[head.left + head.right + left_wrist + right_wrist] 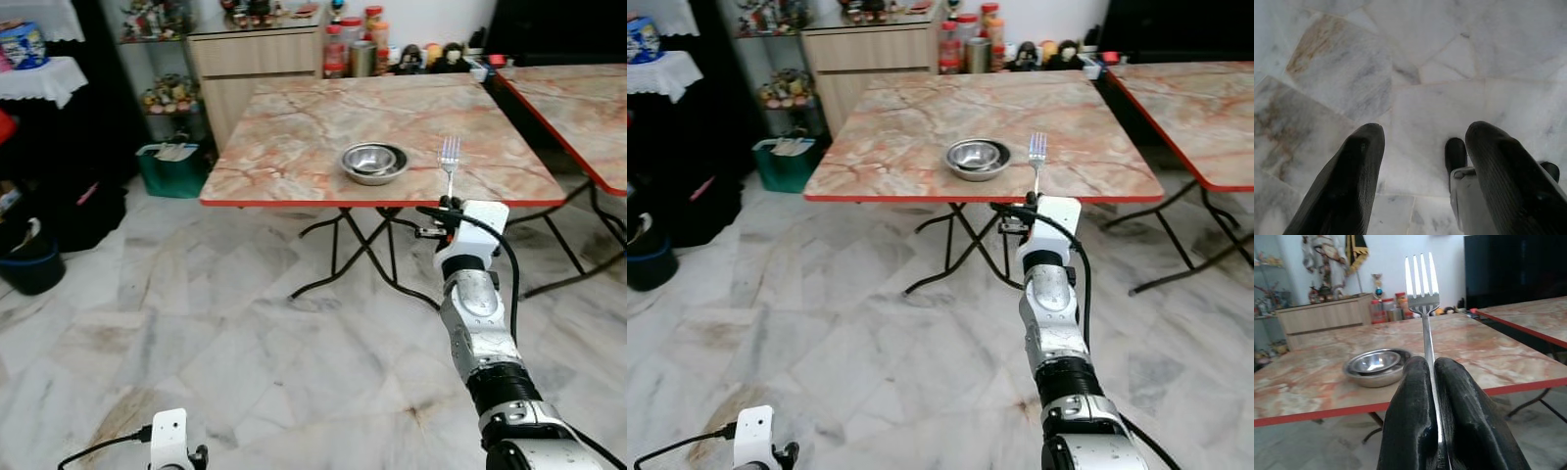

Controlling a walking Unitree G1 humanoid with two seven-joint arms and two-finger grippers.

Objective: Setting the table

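Note:
A silver fork [450, 159] stands upright, tines up, with my right gripper [450, 205] shut on its handle just before the near edge of the marble-patterned table [294, 137]. In the right wrist view the fork [1423, 289] rises from between the two black fingers [1410, 421]. A small steel bowl [374, 162] sits on the table near its front edge, left of the fork. My left gripper [1420, 181] hangs low over the floor, fingers open with nothing between them.
A second table [578, 108] stands at the right. A wooden cabinet [250, 59] with jars is behind the table. A green bin [171, 168] and dark bags [39, 245] line the left side. The table has black folding legs [343, 245] on marble floor.

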